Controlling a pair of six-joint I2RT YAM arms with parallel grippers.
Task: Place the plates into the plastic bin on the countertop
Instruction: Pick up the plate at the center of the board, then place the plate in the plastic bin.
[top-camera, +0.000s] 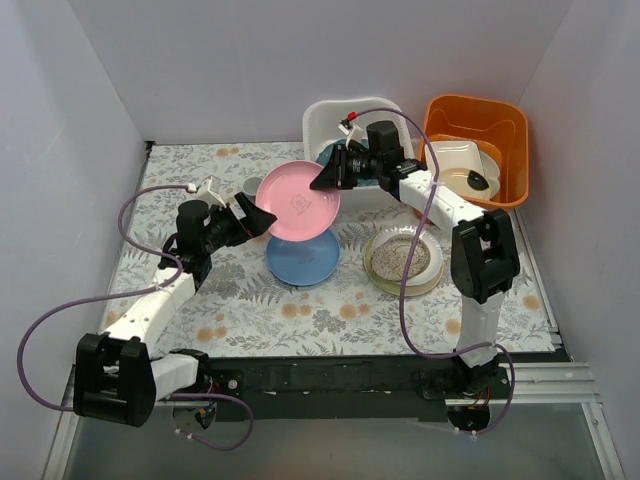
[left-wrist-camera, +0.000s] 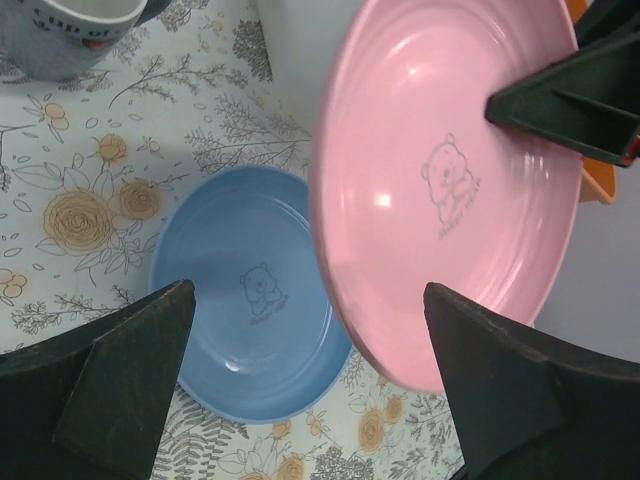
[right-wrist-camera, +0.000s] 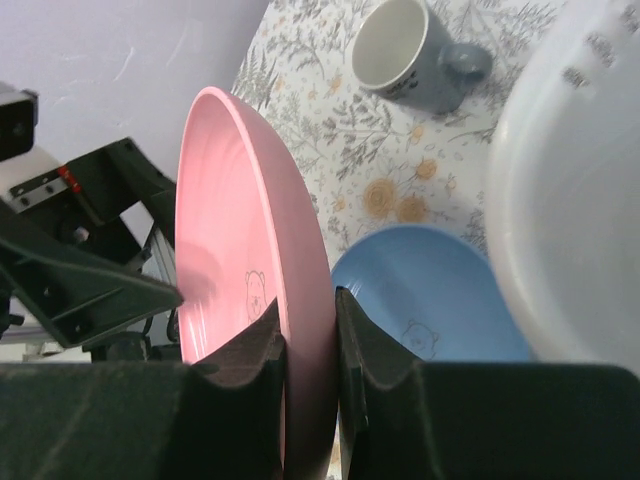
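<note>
A pink plate (top-camera: 298, 200) hangs tilted in the air above the countertop (top-camera: 250, 310). My right gripper (top-camera: 322, 180) is shut on its right rim; in the right wrist view the gripper (right-wrist-camera: 310, 330) pinches the rim of the pink plate (right-wrist-camera: 215, 250). My left gripper (top-camera: 262, 220) stands open at the plate's left edge, its fingers apart from the pink plate (left-wrist-camera: 440, 170). A blue plate (top-camera: 303, 258) lies flat below. The white plastic bin (top-camera: 330, 112) stands behind, with a teal plate (top-camera: 328, 156) showing inside. A speckled beige plate (top-camera: 403, 258) tops a small stack at the right.
An orange tub (top-camera: 480, 110) at the back right holds a squarish white dish (top-camera: 455, 155). A grey cup (top-camera: 252, 187) stands behind the pink plate's left side. White walls enclose the countertop on three sides.
</note>
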